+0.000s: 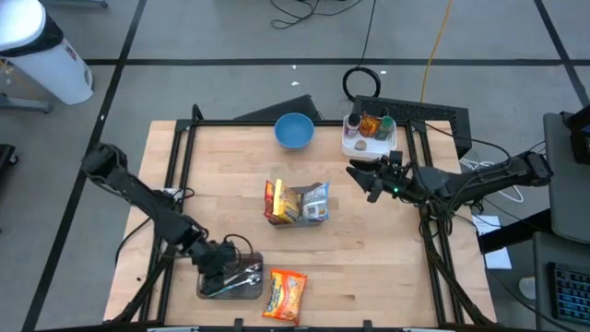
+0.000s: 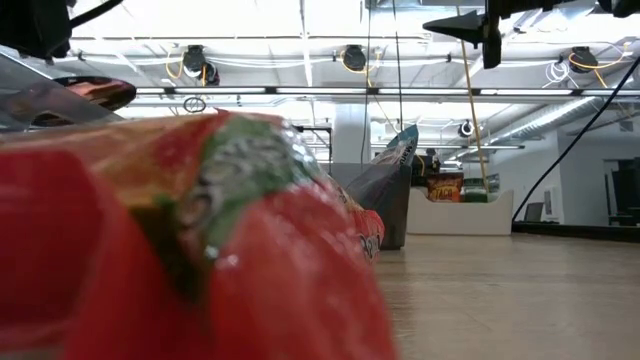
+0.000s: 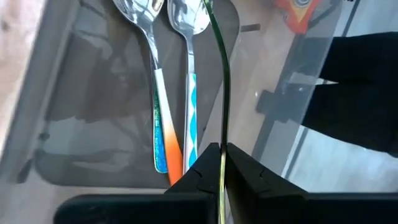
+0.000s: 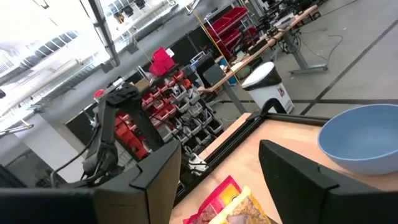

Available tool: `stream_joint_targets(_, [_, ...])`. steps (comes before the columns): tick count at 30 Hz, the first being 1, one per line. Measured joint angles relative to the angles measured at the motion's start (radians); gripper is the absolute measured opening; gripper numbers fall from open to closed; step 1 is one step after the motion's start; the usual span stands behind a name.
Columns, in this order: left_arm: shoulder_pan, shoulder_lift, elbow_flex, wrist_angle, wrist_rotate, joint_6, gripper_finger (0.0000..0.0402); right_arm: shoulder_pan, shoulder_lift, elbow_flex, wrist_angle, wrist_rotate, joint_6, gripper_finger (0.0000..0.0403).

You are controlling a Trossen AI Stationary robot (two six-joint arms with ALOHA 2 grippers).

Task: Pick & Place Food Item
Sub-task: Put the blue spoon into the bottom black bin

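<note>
Two arms, four snack bags, one bowl, one tray of spoons.

The left gripper sits low at the table's seven o'clock corner, its fingers pressed together on a thin utensil over a clear tray holding two spoons. Just beside the tray lies one orange-red snack bag, flat, its long axis running roughly twelve to six o'clock; it fills the low view's foreground. At the table's centre stand three more bags touching each other, a red bag, a yellow bag and a silver-blue bag. One blue bowl rests at twelve o'clock. The right gripper hovers at about two o'clock, jaws spread and holding nothing, pointing toward the centre bags. A white caddy of bottles sits beyond it.
</note>
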Motion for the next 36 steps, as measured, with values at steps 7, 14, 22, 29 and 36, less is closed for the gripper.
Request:
stream_joint_targets(7, [0.013,0.091,0.000,0.051,0.067,0.015,0.0015,0.000,0.000,0.000,0.000,0.000,0.000,0.0210])
stream_joint_targets(14, [0.043,0.150,0.000,0.126,0.103,0.063,0.0007,0.000,0.000,0.000,0.000,0.000,0.000,0.0210])
stream_joint_targets(22, [0.077,0.152,0.000,0.110,0.107,0.095,0.0032,0.000,0.000,0.000,0.000,0.000,0.000,0.0210])
stream_joint_targets(29, [0.092,0.153,0.000,0.079,0.094,0.120,0.0024,0.000,0.000,0.000,0.000,0.000,0.000,0.0210])
stream_joint_targets(36, [0.110,0.153,0.001,0.050,0.088,0.132,0.0063,0.000,0.000,0.000,0.000,0.000,0.000,0.0210])
